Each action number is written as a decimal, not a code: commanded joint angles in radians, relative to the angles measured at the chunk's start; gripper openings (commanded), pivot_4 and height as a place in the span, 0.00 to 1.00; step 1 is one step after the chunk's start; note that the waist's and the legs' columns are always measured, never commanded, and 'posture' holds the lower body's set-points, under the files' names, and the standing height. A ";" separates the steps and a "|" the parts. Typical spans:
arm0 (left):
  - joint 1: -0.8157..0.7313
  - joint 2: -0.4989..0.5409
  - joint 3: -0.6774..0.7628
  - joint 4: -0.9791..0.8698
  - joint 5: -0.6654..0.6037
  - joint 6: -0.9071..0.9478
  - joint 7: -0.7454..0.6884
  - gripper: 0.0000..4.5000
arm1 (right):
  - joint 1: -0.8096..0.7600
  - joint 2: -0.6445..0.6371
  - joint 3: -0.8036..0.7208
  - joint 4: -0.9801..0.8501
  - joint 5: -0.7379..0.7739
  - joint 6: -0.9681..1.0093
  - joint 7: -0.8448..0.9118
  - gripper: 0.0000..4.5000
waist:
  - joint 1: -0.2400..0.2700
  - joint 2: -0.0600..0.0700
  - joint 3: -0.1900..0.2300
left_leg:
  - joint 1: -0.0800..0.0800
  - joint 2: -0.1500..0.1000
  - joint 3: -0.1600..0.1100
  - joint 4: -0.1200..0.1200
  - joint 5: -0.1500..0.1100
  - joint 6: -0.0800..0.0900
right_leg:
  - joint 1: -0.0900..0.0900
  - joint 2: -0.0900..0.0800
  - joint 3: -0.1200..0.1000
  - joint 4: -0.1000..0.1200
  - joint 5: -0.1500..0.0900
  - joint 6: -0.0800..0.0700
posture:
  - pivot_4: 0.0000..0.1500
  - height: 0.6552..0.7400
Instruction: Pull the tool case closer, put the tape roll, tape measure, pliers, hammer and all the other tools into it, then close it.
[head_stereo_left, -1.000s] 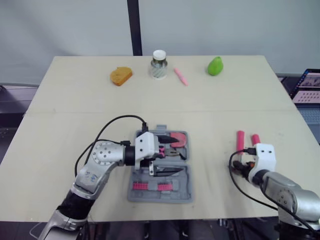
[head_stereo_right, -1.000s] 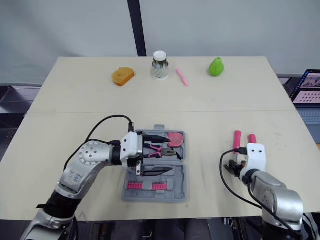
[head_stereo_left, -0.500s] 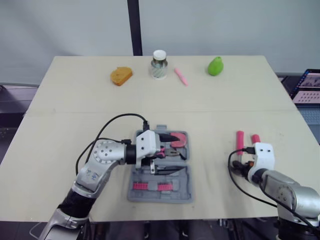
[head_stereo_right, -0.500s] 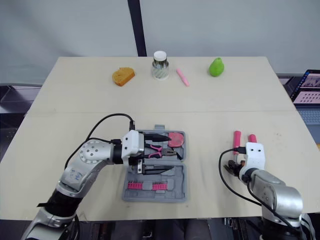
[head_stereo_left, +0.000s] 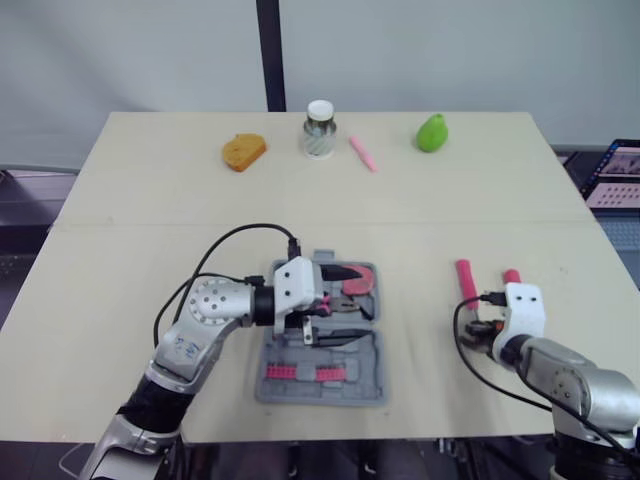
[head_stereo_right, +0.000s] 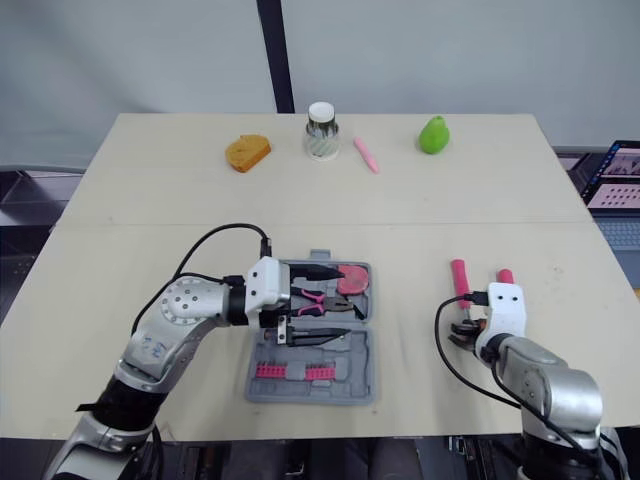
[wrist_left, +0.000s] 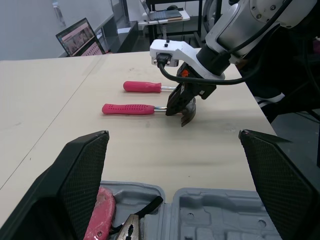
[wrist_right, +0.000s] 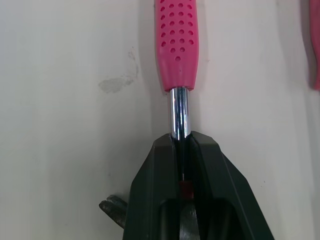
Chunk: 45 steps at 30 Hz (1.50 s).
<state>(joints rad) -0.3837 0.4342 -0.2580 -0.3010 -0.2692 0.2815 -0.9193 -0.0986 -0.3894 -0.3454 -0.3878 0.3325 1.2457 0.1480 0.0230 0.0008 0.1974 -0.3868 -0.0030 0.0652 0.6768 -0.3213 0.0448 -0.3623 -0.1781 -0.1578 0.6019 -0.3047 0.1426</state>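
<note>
REMOTE RIG: On the pale table (head_stereo_left: 150, 200), the open tool case (head_stereo_left: 372, 372) lay near the front edge, where it had been a second earlier. The pliers (head_stereo_left: 333, 300) and a row of pink bits (head_stereo_left: 300, 373) were already bedded in its tray.

My left arm reached in from the side, elbow bent, forearm level over the case's left rim. The left gripper (wrist_left: 173, 136) hung well above the tray with its two fingers spread wide and nothing between them, barely shifted over that second.

The change came on the other side. My right arm was folded close at the table's front right corner, wrist pointing away from me. Its right gripper (wrist_right: 181, 142) was clamped on the chrome shaft of the hammer (wrist_right: 178, 45), just below the pink dotted grip, with the fingers closed hard against the metal.

In the past second the hammer's handle had swung toward the case. Its far end had lain parallel to the screwdriver (head_stereo_left: 511, 276) and just beside it. It now angled off to the left and stood clear of it. I could not tell whether the head had left the tabletop.

I read this as the pickup secured and the carry to the case beginning. The hammer and the screwdriver both lay well apart from the case, and the lid was not yet closed.
</note>
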 joint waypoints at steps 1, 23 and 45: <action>0.001 0.000 0.000 -0.015 0.004 -0.021 0.005 1.00 | 0.006 -0.018 0.019 0.013 0.005 0.010 0.026 0.00 | 0.000 0.000 0.000 | 0.000 0.000 0.000 0.000 0.000 0.000 | 0.000 0.000 0.000 0.000 0.000 0.000 | 1.00 1.00; 0.665 0.165 0.456 -0.251 -0.070 -0.153 0.088 1.00 | -0.346 -0.571 0.483 -0.216 0.236 0.008 0.570 0.00 | 0.000 0.002 0.002 | -0.005 0.000 0.001 0.000 0.000 0.000 | -0.007 -0.002 0.001 -0.001 0.000 0.000 | 1.00 1.00; 1.084 0.102 0.572 -0.386 -0.096 -0.248 0.102 1.00 | -0.846 -0.532 0.978 -0.251 0.191 0.043 0.772 0.00 | -0.001 0.002 0.002 | -0.015 0.000 0.000 0.005 -0.003 0.002 | -0.015 -0.003 -0.001 -0.001 0.000 0.000 | 1.00 1.00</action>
<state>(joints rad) 0.6833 0.5421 0.2968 -0.6401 -0.3415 0.0517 -0.8202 -0.9213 -0.9229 0.6194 -0.6182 0.5400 1.2945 0.8977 0.0219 0.0025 0.1990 -0.4019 -0.0031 0.0648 0.6816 -0.3246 0.0464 -0.3772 -0.1812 -0.1586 0.6012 -0.3046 0.1426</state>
